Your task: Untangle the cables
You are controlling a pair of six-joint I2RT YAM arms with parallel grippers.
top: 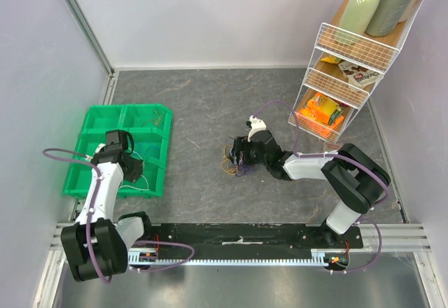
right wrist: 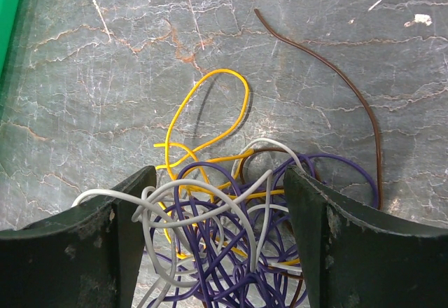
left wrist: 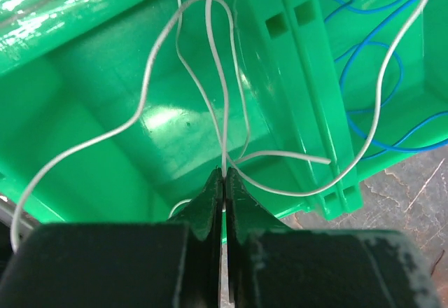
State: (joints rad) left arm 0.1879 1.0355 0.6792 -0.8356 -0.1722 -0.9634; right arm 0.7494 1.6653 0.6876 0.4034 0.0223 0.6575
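Green plastic fills my left wrist view, the inside of the green tray (left wrist: 91,203) sitting at the left side of the tabletop (right wrist: 105,77). My left tool (left wrist: 224,178) is clenched tight on a white cable (left wrist: 224,140), pinched right at the fingertips. From there the cable rises and loops loosely over one tray compartment. One strand drapes across the divider wall toward the next compartment, where blue cables (left wrist: 342,70) lie coiled.

On the other side, my right tool (right wrist: 219,175) is released, its two fingers spread wide and low over the grey surface. Between them lies the tangle of cables (right wrist: 210,252), mostly purple and white strands knotted together with yellow threaded through. A yellow cable (right wrist: 222,71) sticks out of the heap in an open loop ahead of the fingers. A brown cable (right wrist: 350,84) curves away in a long arc to the right and ends free on the surface ahead. I cannot tell whether either finger touches a strand.

From the overhead camera the tangle sits near the middle of the tabletop, well apart from the tray. A wire rack (top: 353,49) holding bottles and packets stands at the far right.
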